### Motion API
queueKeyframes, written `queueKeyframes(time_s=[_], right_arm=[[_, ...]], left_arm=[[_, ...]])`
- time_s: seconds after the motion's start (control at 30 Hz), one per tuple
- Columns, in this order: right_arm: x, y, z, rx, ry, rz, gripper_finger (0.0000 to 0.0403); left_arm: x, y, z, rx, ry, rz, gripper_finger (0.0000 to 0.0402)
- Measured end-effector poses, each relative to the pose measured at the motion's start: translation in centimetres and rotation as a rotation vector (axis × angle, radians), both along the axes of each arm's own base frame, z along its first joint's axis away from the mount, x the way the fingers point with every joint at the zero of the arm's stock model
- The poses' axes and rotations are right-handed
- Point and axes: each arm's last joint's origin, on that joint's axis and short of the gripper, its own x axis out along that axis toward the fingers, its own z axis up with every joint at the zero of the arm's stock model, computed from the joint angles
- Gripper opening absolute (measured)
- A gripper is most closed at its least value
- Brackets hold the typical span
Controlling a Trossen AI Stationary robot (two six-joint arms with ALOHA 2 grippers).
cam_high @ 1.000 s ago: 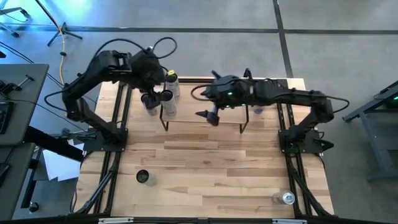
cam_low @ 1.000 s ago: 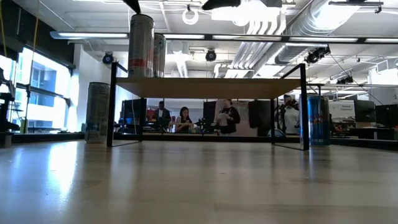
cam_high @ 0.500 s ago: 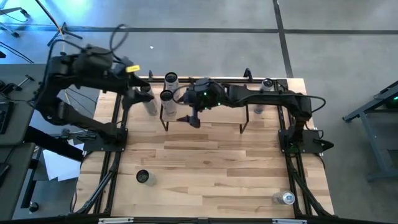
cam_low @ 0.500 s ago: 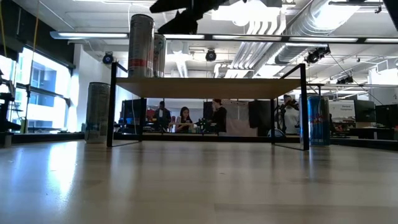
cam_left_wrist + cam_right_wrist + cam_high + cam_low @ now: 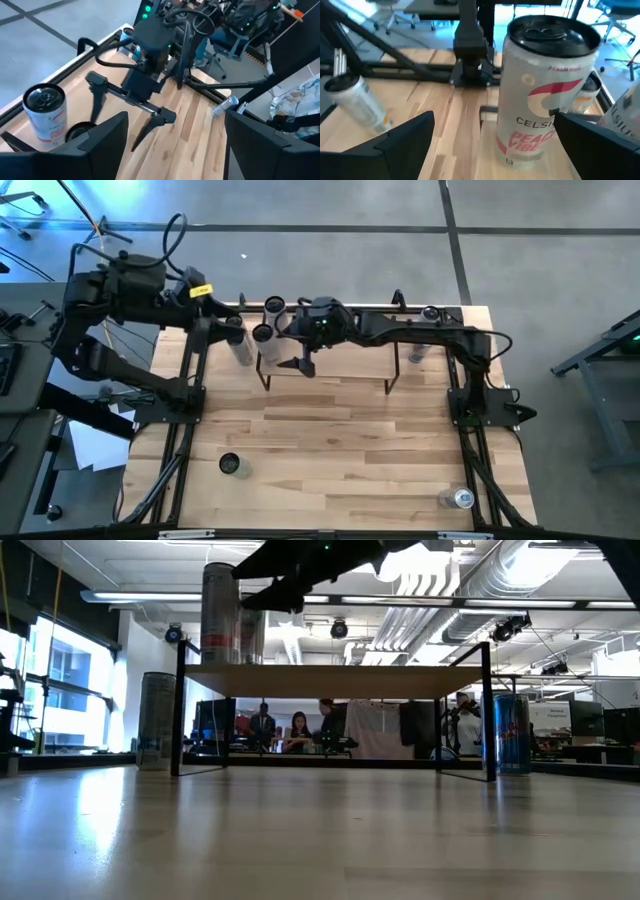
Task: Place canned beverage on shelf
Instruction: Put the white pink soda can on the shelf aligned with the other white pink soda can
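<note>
Aluminium is what the right gripper [image 5: 301, 366] faces: a tall slim Celsius can [image 5: 547, 92] standing upright on the shelf [image 5: 330, 370], at its left end, with a second can [image 5: 274, 308] just behind it. Both sit on the plain wood top, so this can already looks placed. Such a can is probably light if empty and moderately heavy if full; I cannot tell which. Its wall is smooth, slippery and easily dented, so a hold belongs on the straight mid-body, squeezed gently, not at the rim or the tapered shoulder.

Its fingers are spread wide either side of the can, touching nothing, the can between and slightly ahead of them in the right wrist view.

Off the shelf's left end, the left gripper [image 5: 232, 332] hangs splayed and empty, near a third can [image 5: 240, 345] on the table [image 5: 340, 450]. More cans stand toward the table's near edge and right of the shelf.
</note>
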Motion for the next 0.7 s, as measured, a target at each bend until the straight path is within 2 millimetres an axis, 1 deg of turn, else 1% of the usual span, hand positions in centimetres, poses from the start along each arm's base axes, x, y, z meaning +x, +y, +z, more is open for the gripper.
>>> queueKeyframes(time_s=[0.13,0.3,0.43,0.6,0.7], right_arm=[[0.5,-0.3,-0.7,-0.017,-0.003,-0.017,0.0398],[0.6,-0.8,-0.6,-0.022,-0.027,-0.038,0.0398],[0.6,-0.8,-0.6,-0.017,-0.026,-0.039,0.0398],[0.6,-0.1,-0.7,0.026,-0.007,-0.032,0.0398],[0.7,0.3,-0.8,0.046,0.001,-0.029,0.0398]], left_arm=[[0.6,-0.1,-0.2,-0.037,0.009,0.005,0.0298],[1.2,-0.4,-0.4,-0.062,0.02,-0.005,0.0298],[1.8,-0.6,-0.6,-0.063,0.035,-0.019,0.0298],[2.0,-0.7,-1.1,-0.047,0.09,-0.03,0.0298],[1.8,-0.5,-1.5,-0.022,0.15,0.011,0.0298]])
